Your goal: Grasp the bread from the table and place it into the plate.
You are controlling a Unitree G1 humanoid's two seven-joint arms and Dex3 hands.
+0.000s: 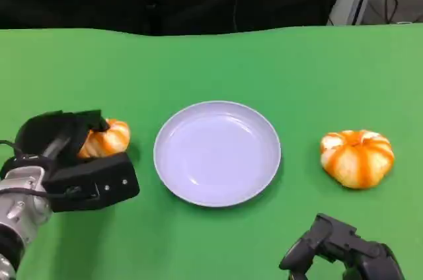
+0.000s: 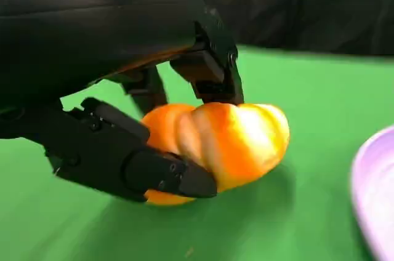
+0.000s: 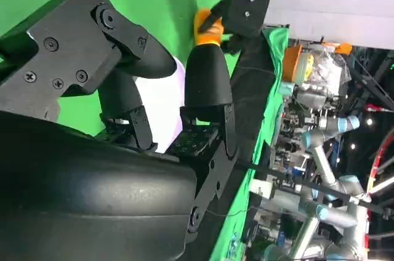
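An orange, white-striped bread (image 1: 108,139) lies on the green table left of the plate, and my left hand (image 1: 74,161) grips it. In the left wrist view black fingers (image 2: 148,172) press under and over this bread (image 2: 228,141), which still seems to touch the cloth. The pale lilac plate (image 1: 217,153) stands bare in the middle. A second, larger striped bread (image 1: 357,157) sits to the right of the plate. My right hand (image 1: 340,250) hangs near the front edge, holding nothing, fingers apart (image 3: 206,79).
The green table (image 1: 211,69) stretches back to a dark backdrop. The plate's rim (image 2: 372,193) is close to the held bread. The right wrist view shows robot arms and shelves of equipment (image 3: 320,144) beyond the table.
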